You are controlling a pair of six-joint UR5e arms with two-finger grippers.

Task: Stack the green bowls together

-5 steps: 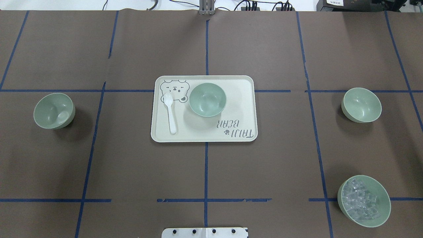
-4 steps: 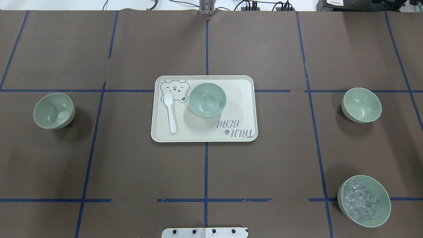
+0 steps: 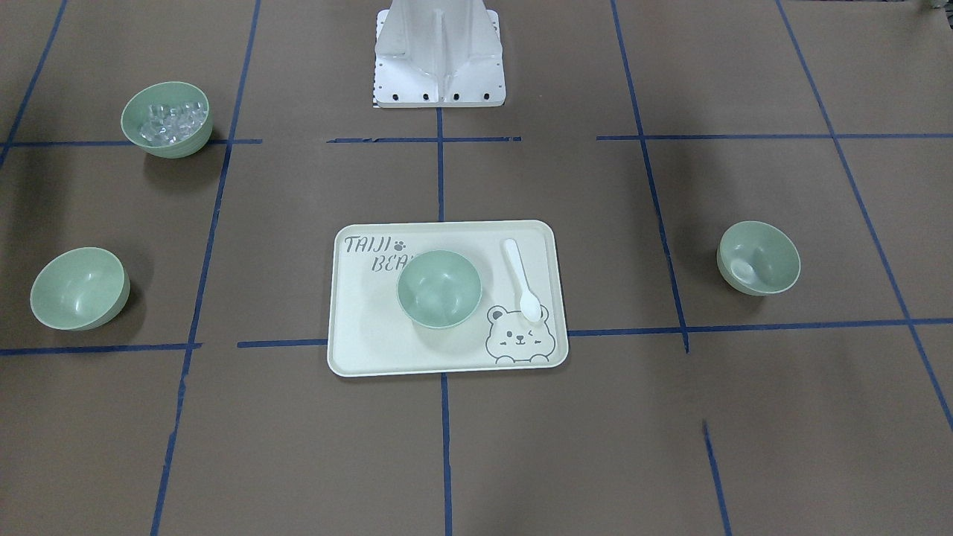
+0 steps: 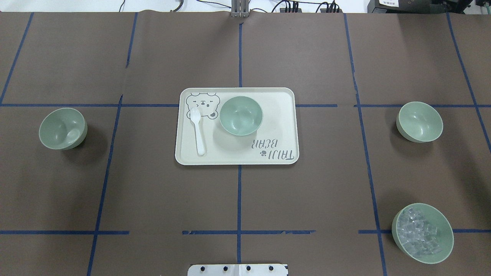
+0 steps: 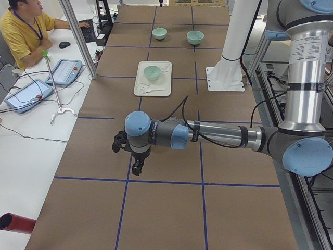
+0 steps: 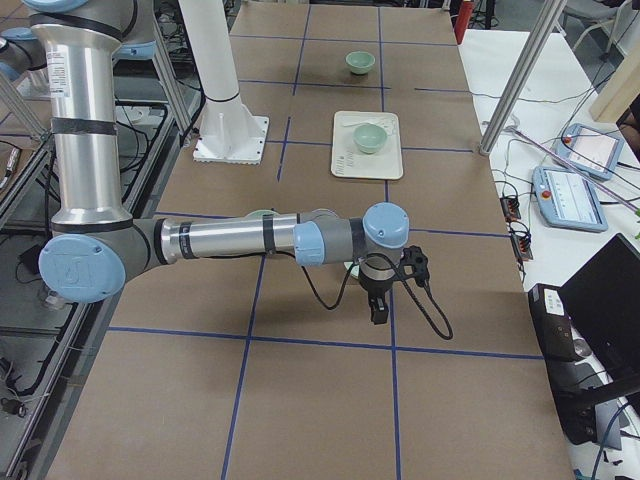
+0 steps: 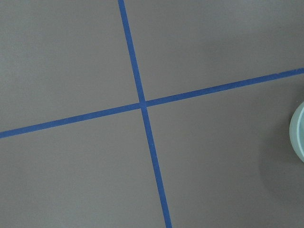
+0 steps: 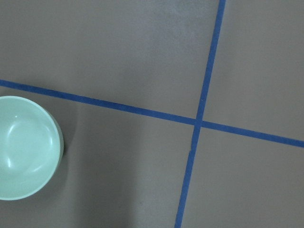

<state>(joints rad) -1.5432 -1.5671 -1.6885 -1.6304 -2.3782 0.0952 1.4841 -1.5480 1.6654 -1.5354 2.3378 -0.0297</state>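
Brown table (image 4: 153, 191) crossed with blue tape, cream tray (image 4: 282, 122) at its middle. On the robot's right, near its base: ice bowl (image 4: 422, 233), full of clear cubes.

Three empty green bowls, upright, well apart, not yet stacked: middle green bowl (image 4: 241, 115) on the tray, left green bowl (image 4: 62, 128) and right green bowl (image 4: 419, 121) on bare table at either side.

Only in the side views: left gripper (image 5: 136, 169) and right gripper (image 6: 379, 315), pointing down above the table, outside the overhead and front-facing frames. Cannot tell whether parted or clenched.

From the right wrist camera: right green bowl at the frame's left edge, off to one side of the gripper, not beneath it. From the left wrist camera: just a sliver of pale green rim at the right edge.

On the tray, near the middle green bowl but apart from it: white spoon (image 4: 198, 132).
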